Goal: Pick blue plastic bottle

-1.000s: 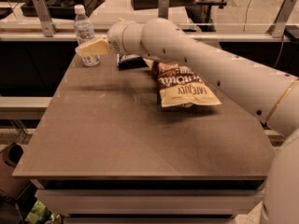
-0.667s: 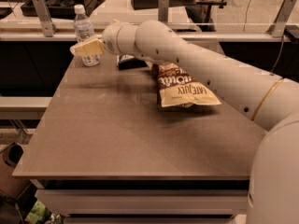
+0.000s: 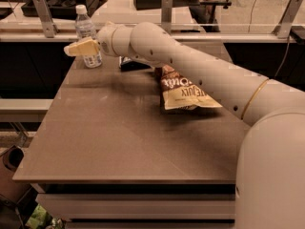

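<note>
The blue plastic bottle (image 3: 87, 36), clear with a white cap and a pale label, stands upright at the table's far left corner. My gripper (image 3: 80, 47) reaches in from the right at the end of the long white arm (image 3: 200, 75). It sits at the height of the bottle's label, in front of the lower body and overlapping it. Whether it touches the bottle does not show. The bottle's lower part is partly hidden behind the gripper.
A brown and white snack bag (image 3: 185, 92) lies mid-table under the arm. A dark packet (image 3: 132, 64) lies behind it, near the bottle. Metal posts (image 3: 43, 14) and a rail run along the far edge of the table (image 3: 119, 147).
The gripper has moved a little to the left, further across the front of the bottle. The bottle and the bags have not moved.
</note>
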You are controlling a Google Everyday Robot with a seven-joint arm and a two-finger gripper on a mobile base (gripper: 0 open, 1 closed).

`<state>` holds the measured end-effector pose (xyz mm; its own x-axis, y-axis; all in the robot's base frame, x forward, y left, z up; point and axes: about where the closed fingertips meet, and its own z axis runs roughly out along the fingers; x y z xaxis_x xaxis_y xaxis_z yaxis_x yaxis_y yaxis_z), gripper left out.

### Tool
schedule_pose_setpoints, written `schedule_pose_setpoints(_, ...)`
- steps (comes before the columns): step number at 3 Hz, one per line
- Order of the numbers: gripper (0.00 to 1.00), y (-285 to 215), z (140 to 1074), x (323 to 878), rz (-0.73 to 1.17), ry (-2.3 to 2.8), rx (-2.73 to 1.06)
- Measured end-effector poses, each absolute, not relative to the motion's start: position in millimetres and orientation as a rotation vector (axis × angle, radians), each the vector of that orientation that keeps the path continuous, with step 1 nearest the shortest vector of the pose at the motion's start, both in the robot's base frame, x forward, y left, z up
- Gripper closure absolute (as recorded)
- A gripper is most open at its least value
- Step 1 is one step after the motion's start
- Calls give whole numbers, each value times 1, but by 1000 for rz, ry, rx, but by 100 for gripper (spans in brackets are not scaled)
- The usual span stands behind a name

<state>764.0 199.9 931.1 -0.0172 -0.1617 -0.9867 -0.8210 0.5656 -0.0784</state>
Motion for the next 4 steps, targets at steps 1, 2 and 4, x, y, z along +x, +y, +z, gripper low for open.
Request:
schedule_pose_setpoints(1, 0, 209, 924, 769, 680, 1530, -862)
schedule_pose_setpoints(2, 0, 218, 919, 775, 715, 1520, -864)
schedule_pose_setpoints(4, 41, 223, 919, 773, 720, 1519, -868)
